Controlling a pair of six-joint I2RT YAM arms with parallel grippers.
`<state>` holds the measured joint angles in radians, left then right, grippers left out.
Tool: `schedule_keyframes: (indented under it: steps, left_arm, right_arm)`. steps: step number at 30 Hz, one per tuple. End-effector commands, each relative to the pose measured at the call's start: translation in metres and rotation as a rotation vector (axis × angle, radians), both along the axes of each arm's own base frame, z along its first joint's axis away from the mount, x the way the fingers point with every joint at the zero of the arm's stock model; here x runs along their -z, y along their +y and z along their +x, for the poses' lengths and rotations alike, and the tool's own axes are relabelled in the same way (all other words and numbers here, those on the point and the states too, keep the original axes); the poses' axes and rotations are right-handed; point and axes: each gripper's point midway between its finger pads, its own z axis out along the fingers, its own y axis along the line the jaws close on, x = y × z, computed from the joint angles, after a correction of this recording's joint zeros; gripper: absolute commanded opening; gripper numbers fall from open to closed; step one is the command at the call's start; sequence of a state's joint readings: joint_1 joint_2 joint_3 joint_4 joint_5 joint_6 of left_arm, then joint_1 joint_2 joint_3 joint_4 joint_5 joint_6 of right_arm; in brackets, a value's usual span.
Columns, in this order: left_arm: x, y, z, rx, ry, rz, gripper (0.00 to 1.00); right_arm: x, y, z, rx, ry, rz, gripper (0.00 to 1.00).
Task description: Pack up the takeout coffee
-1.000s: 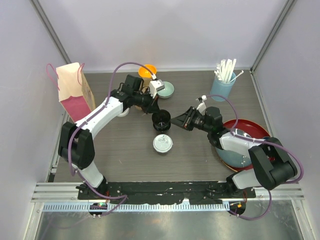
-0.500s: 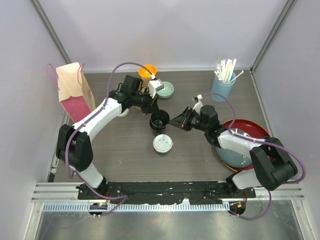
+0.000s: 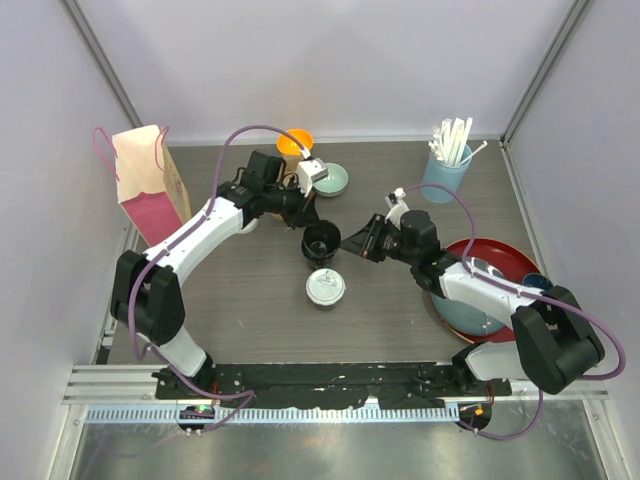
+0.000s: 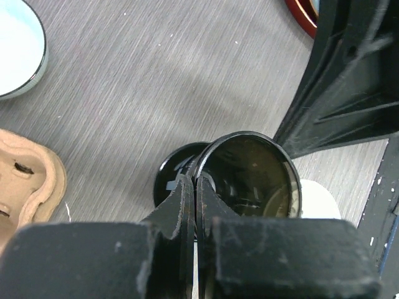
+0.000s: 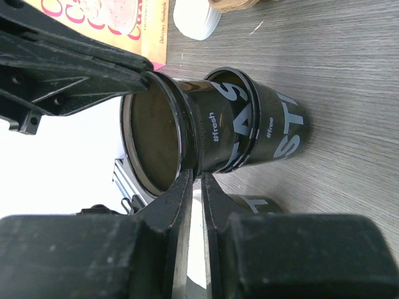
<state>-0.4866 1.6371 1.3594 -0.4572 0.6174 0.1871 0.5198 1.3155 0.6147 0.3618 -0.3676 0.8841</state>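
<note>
Two nested black cups (image 3: 322,242) stand mid-table without a lid. In the left wrist view the upper cup (image 4: 249,174) is tilted up out of the lower cup (image 4: 169,173). My left gripper (image 4: 196,185) is shut on the upper cup's rim. From the right, my right gripper (image 3: 347,240) reaches the same cup. Its fingertips sit at the rim of the upper cup (image 5: 212,124) with only a narrow slit between them (image 5: 197,177). Whether they pinch the wall is unclear. A third cup with a white lid (image 3: 326,287) stands just in front.
A tan and pink paper bag (image 3: 148,185) stands at the back left. Behind the left gripper are an orange bowl (image 3: 295,142) and a pale teal bowl (image 3: 335,180). At the right are a light-blue tumbler of straws (image 3: 445,172) and a red tray (image 3: 505,262). A cardboard carrier (image 4: 25,180) lies nearby.
My right gripper has shifted slightly at the cup's right side and its jaws have narrowed. The left gripper keeps its hold on the rim, almost still.
</note>
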Motion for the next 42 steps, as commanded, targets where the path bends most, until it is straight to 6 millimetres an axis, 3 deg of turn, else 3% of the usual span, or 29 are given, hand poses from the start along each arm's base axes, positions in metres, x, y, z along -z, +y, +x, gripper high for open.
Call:
schedule_keyframes:
  steps: [1,2,5,14,22,25,28,29,31,32,34,35,39,40,42]
  left_arm:
    - [-0.006,-0.007,-0.002,0.021,-0.007,-0.054,0.00]
    - [-0.005,-0.008,-0.001,0.020,-0.009,-0.054,0.00]
    - [-0.006,-0.012,-0.004,0.028,0.011,-0.080,0.00]
    - [-0.028,-0.016,-0.018,0.057,0.048,-0.159,0.00]
    - [-0.036,-0.008,-0.014,0.033,0.041,-0.172,0.00]
    - [-0.030,-0.003,-0.012,0.016,0.032,-0.144,0.00]
    - [-0.016,0.006,-0.004,-0.022,-0.007,-0.084,0.00]
    - [-0.014,0.008,-0.003,-0.030,-0.017,-0.070,0.00]
    - [-0.006,0.013,0.003,-0.054,-0.039,-0.033,0.00]
    - [-0.005,0.015,0.003,-0.058,-0.044,-0.025,0.00]
    - [-0.003,0.016,0.004,-0.057,-0.057,-0.013,0.00]
    - [-0.004,0.017,0.004,-0.056,-0.059,-0.011,0.00]
    - [-0.006,0.017,0.002,-0.048,-0.060,-0.014,0.00]
    - [-0.007,0.017,0.002,-0.048,-0.059,-0.016,0.00]
    - [-0.007,0.016,0.001,-0.045,-0.058,-0.019,0.00]
  right_arm:
    - [-0.036,0.019,0.006,-0.052,-0.126,0.028,0.19]
    - [-0.043,0.028,0.005,-0.078,-0.149,0.025,0.19]
    - [-0.033,0.034,0.008,-0.083,-0.121,0.002,0.20]
    - [-0.016,0.020,0.022,0.023,-0.098,-0.081,0.13]
    - [0.000,0.015,0.023,0.030,-0.072,-0.138,0.10]
    - [-0.008,0.017,0.021,0.011,-0.095,-0.126,0.10]
    - [-0.032,0.018,0.020,-0.009,-0.181,-0.134,0.15]
    - [-0.030,0.015,0.017,-0.016,-0.178,-0.175,0.18]
    - [-0.051,0.007,0.023,0.015,-0.240,-0.221,0.22]
    - [-0.047,0.002,0.021,0.001,-0.250,-0.281,0.26]
    - [-0.068,-0.004,0.027,0.018,-0.319,-0.317,0.30]
    - [-0.063,-0.008,0.025,-0.015,-0.337,-0.380,0.34]
    - [-0.085,-0.003,0.037,-0.094,-0.463,-0.471,0.41]
    - [-0.074,0.000,0.039,-0.127,-0.445,-0.505,0.41]
    - [-0.081,0.003,0.047,-0.158,-0.487,-0.547,0.43]
